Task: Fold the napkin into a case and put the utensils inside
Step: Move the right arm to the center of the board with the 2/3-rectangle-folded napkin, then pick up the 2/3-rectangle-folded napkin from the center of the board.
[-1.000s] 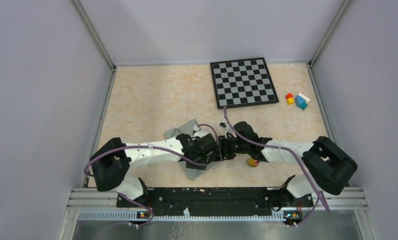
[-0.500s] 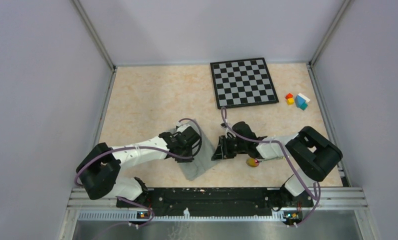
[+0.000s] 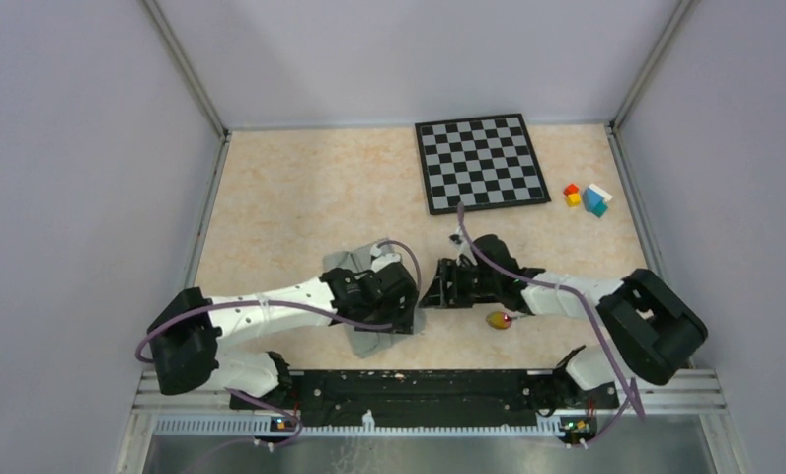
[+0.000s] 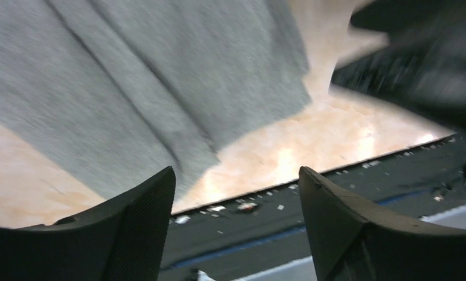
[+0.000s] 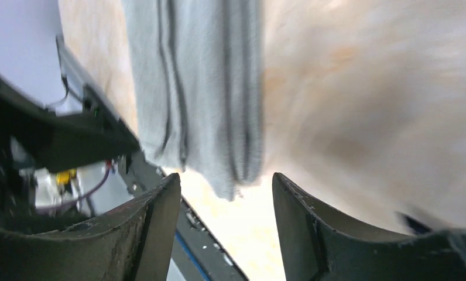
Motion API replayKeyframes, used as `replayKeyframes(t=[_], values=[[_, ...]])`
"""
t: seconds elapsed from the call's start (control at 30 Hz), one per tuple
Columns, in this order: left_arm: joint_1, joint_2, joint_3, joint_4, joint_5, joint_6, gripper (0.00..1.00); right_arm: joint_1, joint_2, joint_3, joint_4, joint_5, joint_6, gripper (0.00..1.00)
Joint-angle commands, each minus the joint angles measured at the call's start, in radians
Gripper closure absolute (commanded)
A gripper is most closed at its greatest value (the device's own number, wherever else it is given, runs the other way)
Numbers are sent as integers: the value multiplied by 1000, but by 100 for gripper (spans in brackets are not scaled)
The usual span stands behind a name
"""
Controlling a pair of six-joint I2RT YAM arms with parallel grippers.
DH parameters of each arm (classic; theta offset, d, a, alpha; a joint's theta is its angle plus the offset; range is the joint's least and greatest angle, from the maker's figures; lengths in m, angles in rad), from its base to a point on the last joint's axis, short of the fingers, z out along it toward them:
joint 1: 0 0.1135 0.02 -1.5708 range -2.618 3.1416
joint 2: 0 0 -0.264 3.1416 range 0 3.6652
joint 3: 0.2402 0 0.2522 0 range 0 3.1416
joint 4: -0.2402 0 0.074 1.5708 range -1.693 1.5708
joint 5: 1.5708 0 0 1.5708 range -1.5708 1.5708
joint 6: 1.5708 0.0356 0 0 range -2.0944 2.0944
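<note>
Left gripper (image 4: 235, 181): fingers wide, empty, over napkin (image 4: 160, 76). Napkin: folded to layered strip at near edge of table (image 3: 290, 197), folding looks unfinished. Right gripper (image 5: 226, 184): fingers wide, empty, beside napkin. Spoon (image 3: 498, 319): on table right of napkin, not yet inside. Knife: out of sight.

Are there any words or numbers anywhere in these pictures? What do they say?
No words or numbers can be read anywhere.
Chessboard: only black and grey squares, no letters or numbers along its edge.
Blocks: plain colours, no marks.
Napkin: plain grey cloth, no label showing.
Black rail: a few tiny pale specks, too small and blurred to read.
</note>
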Motion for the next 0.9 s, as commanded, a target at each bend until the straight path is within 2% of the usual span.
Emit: replayKeyframes(t=[0.0,0.1,0.27,0.73,0.87], values=[[-87,97,103,-67,-17,-202,17,-152,-130,-5,-206,30,-108,41],[-120,252,210,-152,-78,-281,17,-212,-184,-12,-275,48,-156,39],[-130,413,347,-221,-159,-288,21,-263,-206,-53,-276,18,-176,39],[-130,574,455,-276,-273,-297,28,-266,-220,-148,-188,3,-167,40],[-128,595,458,-266,-292,-303,40,-267,-212,-159,-178,5,-170,39]])
